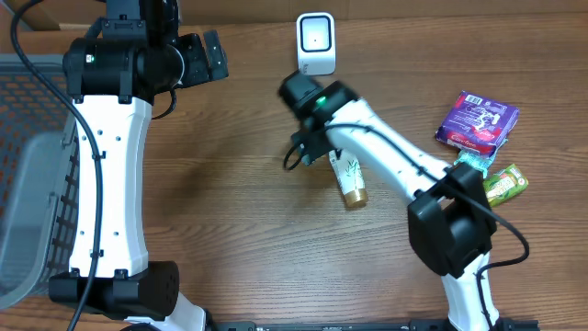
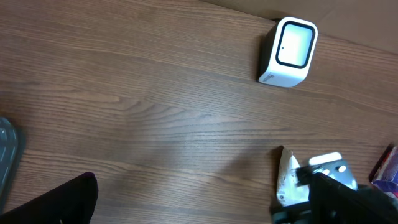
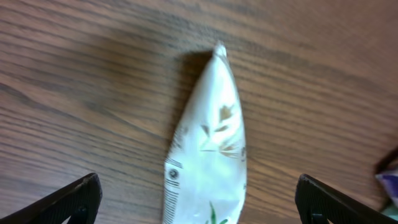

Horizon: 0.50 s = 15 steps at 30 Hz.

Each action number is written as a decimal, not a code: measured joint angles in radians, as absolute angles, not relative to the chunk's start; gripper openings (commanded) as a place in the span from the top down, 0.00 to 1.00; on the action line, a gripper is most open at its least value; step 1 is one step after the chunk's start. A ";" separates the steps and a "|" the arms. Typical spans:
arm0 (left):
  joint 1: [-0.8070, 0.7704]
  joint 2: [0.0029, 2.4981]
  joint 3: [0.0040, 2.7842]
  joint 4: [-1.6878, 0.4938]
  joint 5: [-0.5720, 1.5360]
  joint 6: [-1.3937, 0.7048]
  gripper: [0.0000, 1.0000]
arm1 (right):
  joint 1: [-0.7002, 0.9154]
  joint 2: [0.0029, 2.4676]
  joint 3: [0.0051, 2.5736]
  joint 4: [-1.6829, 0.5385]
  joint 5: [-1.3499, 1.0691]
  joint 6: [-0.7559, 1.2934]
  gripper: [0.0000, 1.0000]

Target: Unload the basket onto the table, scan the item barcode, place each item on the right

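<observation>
A brown wood-grain table (image 1: 230, 211) fills the view. Near its far edge stands a small white scanner (image 1: 315, 43), its window facing the arms. The item, a white tube (image 1: 347, 179) with a gold cap, lies flat on the table a little in front of the scanner, crimped end pointing toward it. The right gripper (image 3: 199, 202) hangs directly above the tube, fingers spread wide on either side and touching nothing, so the tube rests unheld. A small dark printed patch on the tube's side may be the barcode, but it is too blurred to confirm. The left gripper (image 1: 207, 57) is spread open and empty at the far left, probably to stay clear of the scanner. A purple packet (image 1: 476, 121) and a green pouch (image 1: 503, 184) lie at the right, and a grey basket (image 1: 28, 184) sits at the left.
</observation>
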<state>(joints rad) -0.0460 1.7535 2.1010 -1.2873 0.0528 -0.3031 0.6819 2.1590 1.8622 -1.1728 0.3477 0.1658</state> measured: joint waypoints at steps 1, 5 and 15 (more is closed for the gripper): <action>-0.046 1.753 2.101 -1.287 0.053 -0.303 0.01 | 0.698 2.159 1.861 -1.169 0.373 0.174 0.00; -0.046 1.753 2.101 -1.287 0.053 -0.303 0.01 | 0.715 2.177 1.860 -1.169 0.428 0.191 0.00; -0.046 1.753 2.101 -1.287 0.053 -0.303 0.00 | 0.695 2.269 1.855 -1.209 0.406 0.171 0.00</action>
